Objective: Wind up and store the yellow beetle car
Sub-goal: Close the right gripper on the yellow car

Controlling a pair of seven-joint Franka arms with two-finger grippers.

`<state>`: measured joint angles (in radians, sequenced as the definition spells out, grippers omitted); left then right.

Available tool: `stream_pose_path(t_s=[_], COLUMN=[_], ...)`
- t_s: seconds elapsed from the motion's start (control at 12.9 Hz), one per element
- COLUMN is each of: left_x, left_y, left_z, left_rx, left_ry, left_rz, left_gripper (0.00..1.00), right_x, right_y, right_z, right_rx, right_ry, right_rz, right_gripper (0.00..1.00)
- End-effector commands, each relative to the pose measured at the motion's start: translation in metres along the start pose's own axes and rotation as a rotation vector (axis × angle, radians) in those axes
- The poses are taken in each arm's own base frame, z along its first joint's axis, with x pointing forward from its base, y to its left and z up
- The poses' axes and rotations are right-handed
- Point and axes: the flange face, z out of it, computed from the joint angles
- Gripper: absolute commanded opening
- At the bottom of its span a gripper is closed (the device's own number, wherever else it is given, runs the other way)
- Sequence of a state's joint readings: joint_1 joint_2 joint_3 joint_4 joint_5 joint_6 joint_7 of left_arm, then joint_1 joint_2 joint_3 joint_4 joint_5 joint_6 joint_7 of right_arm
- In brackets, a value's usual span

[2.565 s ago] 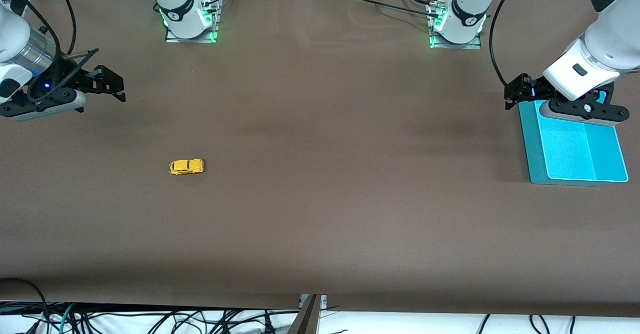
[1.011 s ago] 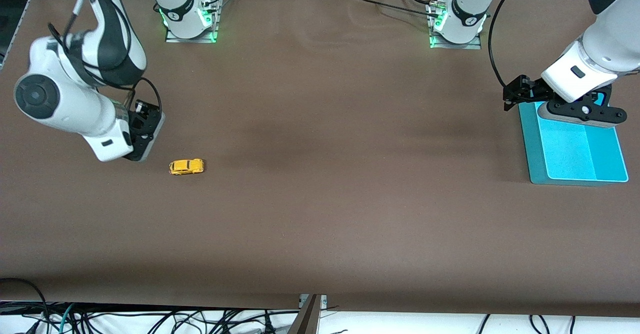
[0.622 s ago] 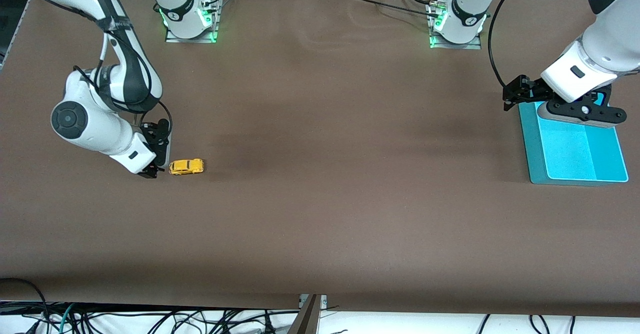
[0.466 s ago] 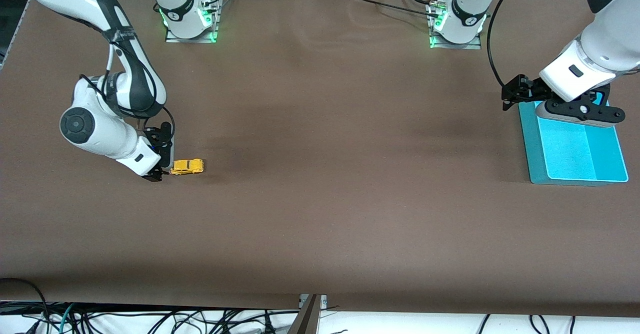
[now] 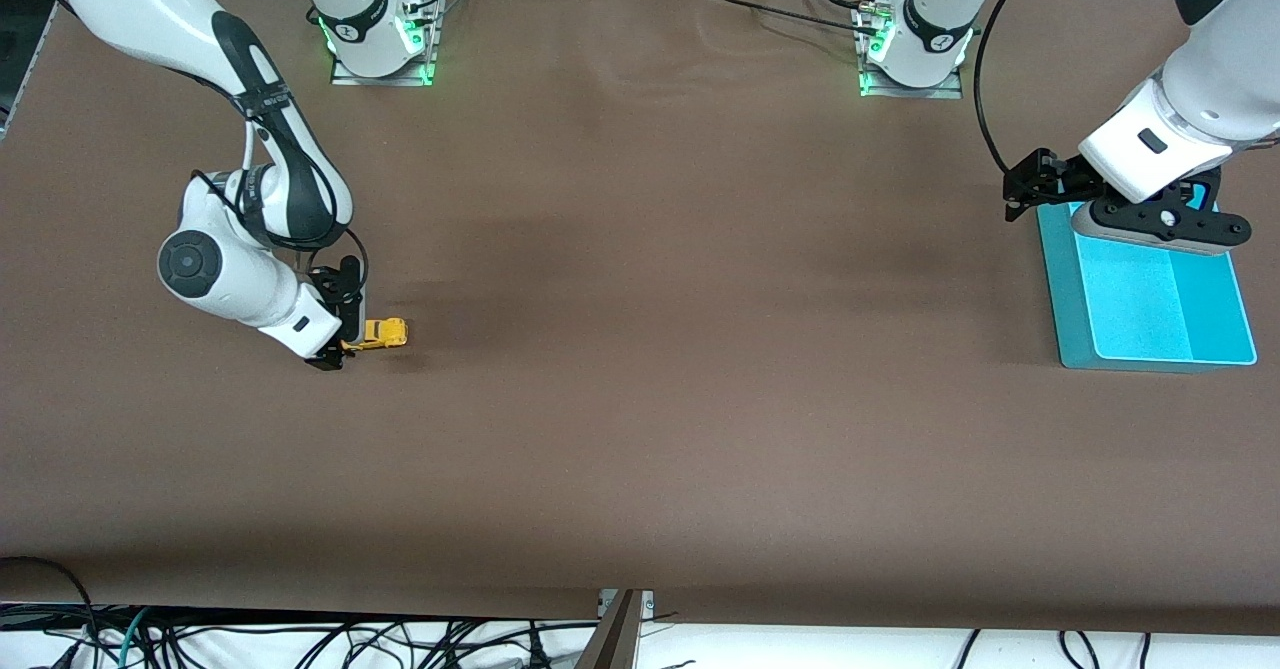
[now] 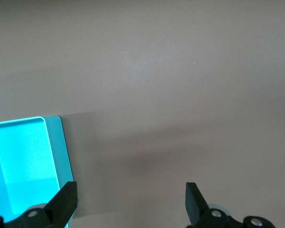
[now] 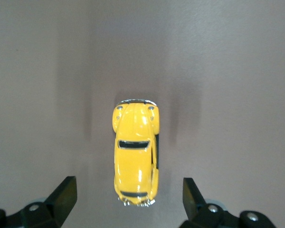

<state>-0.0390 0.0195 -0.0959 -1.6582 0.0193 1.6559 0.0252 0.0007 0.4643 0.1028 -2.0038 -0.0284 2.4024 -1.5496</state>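
Right pincer (image 7: 126, 202) open, coming down to yellow beetle car (image 7: 134, 159)

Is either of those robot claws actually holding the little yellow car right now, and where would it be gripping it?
Neither. The right gripper is open above the yellow beetle car's rear end. The left gripper waits open above the turquoise tray's edge.

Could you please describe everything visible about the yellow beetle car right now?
The yellow beetle car is a tiny, glossy bright yellow toy with a rounded body, dark windows and silvery bumpers at both ends. It stands upright on its wheels on the brown table, toward the right arm's end. The right gripper is low above one end of it, fingers open; no finger visibly touches the car.
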Motion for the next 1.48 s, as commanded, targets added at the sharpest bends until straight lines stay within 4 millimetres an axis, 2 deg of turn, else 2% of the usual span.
stream_pose_path(t_s=[0.0, 0.31, 0.7, 1.01, 1.24, 1.4], left_x=[0.002, 0.002, 0.002, 0.002, 0.002, 0.002], left_y=[0.002, 0.003, 0.002, 0.002, 0.001, 0.001], left_z=[-0.006, -0.006, -0.006, -0.006, -0.006, -0.006], left_rx=[0.019, 0.020, 0.020, 0.020, 0.019, 0.019], left_ry=[-0.004, -0.004, -0.004, -0.005, -0.005, -0.005], left_rz=[0.010, 0.010, 0.008, 0.010, 0.006, 0.008], left_gripper=[1.00, 1.00, 1.00, 1.00, 1.00, 1.00], right_x=[0.000, 0.000, 0.000, 0.000, 0.001, 0.000], right_y=[-0.007, -0.006, -0.005, -0.006, -0.006, -0.006], right_z=[0.002, 0.007, 0.011, 0.016, 0.015, 0.015], right_rx=[-0.017, -0.029, -0.042, -0.049, -0.051, -0.051], right_ry=[0.001, 0.001, 0.001, 0.001, 0.001, 0.000], right_rz=[-0.017, -0.022, -0.023, -0.029, -0.049, -0.050], right_gripper=[0.97, 0.78, 0.75, 0.67, 0.50, 0.33])
